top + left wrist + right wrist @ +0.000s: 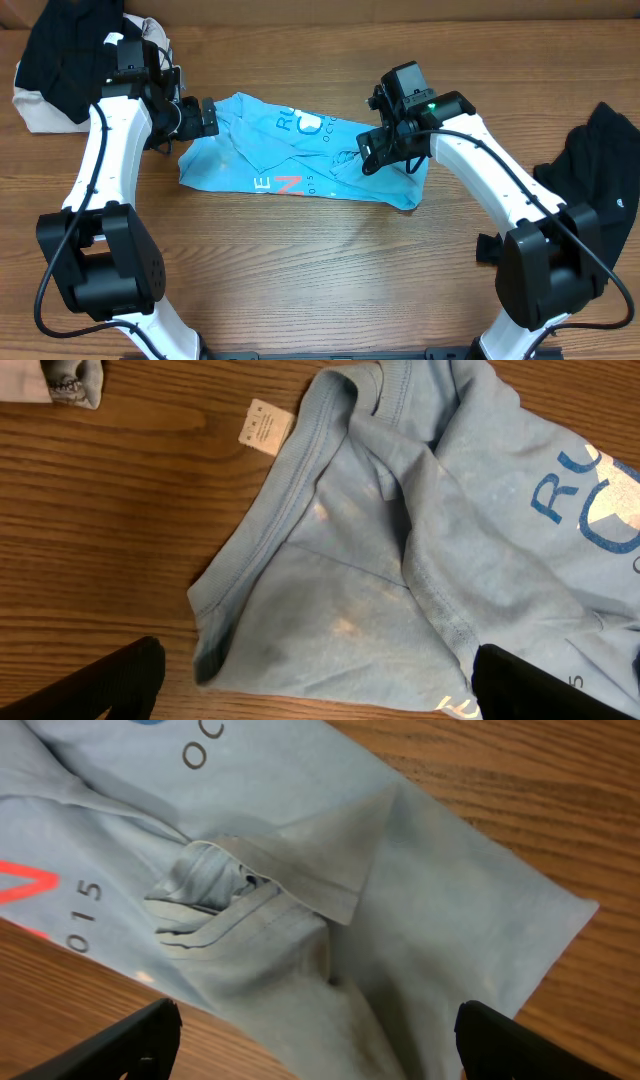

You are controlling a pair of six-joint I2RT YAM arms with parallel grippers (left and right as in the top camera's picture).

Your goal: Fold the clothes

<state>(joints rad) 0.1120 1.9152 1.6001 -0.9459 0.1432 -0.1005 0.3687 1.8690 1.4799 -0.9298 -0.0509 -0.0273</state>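
Fingers (pixel 120 680) wide and empty on left gripper (pixel 205 117) and right gripper (pixel 372 155); T-shirt (pixel 290 160) stretches across mid-frame between them.

Wooden table (pixel 300 290); blue T-shirt (pixel 290 160); black garments (pixel 600 165)

Left arm (pixel 104 150) and right arm (pixel 492 168) reach inward, jaws apart.

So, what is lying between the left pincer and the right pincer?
The light blue T-shirt, crumpled and partly folded. The overhead view shows it spanning the stretch from the left pincer to the right pincer.
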